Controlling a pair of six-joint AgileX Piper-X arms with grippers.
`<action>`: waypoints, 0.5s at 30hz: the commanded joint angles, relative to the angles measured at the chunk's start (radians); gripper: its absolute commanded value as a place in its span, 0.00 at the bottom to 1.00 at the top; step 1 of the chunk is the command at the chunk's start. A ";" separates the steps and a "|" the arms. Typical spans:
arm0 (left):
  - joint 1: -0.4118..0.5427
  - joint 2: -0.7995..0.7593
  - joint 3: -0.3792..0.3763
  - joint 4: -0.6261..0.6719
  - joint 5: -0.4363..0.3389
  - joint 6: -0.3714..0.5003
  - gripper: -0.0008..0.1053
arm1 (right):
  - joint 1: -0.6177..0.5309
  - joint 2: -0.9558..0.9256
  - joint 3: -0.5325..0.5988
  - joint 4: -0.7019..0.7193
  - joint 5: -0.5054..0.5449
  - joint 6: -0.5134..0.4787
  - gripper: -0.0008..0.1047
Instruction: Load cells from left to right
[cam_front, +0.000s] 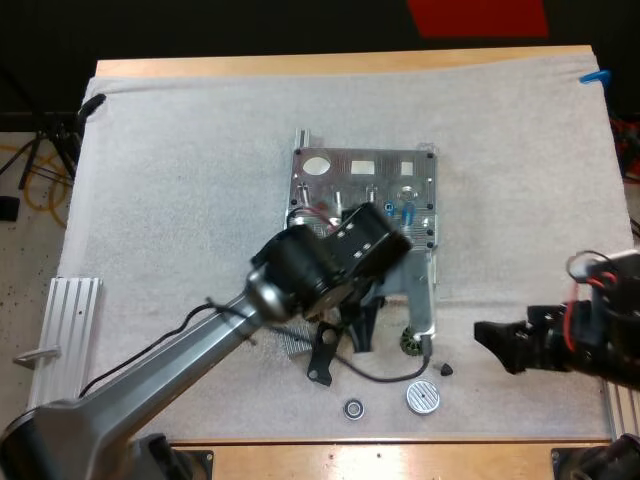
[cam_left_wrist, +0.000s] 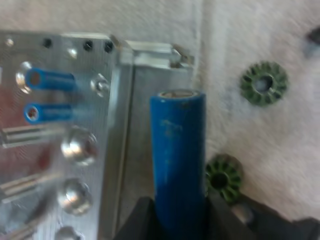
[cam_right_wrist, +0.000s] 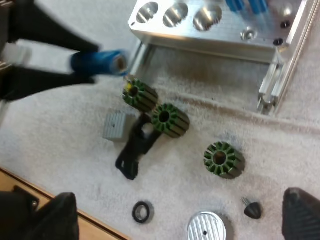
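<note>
We are working over the white mat (cam_front: 180, 200) on the desk (cam_front: 300, 65), where the metal fixture (cam_front: 365, 185) is sitting mid-mat with two blue cells (cam_left_wrist: 47, 80) standing in its plate. Our right end effector (cam_front: 492, 345) is hovering over the mat to the fixture's right, fingers spread wide and gripping nothing. Our left end effector (cam_left_wrist: 177, 212) is clamping a blue cell (cam_left_wrist: 178, 145) by one end from both sides, holding it over the mat in front of the fixture, just beside a green ribbed ring (cam_left_wrist: 223, 172).

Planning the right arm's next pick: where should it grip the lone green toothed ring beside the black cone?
Probably grip the green toothed ring across its outer wall, from above: it lies hole-up with bare mat all round.
</note>
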 joint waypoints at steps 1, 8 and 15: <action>-0.002 -0.042 0.015 0.003 0.009 -0.016 0.01 | -0.006 0.026 -0.002 -0.021 -0.019 -0.001 0.76; -0.002 -0.170 0.088 0.003 0.095 -0.020 0.01 | -0.006 0.164 -0.002 -0.140 -0.199 -0.001 0.53; -0.002 -0.223 0.153 0.003 0.102 -0.028 0.01 | -0.006 0.240 -0.002 -0.267 -0.445 0.031 0.47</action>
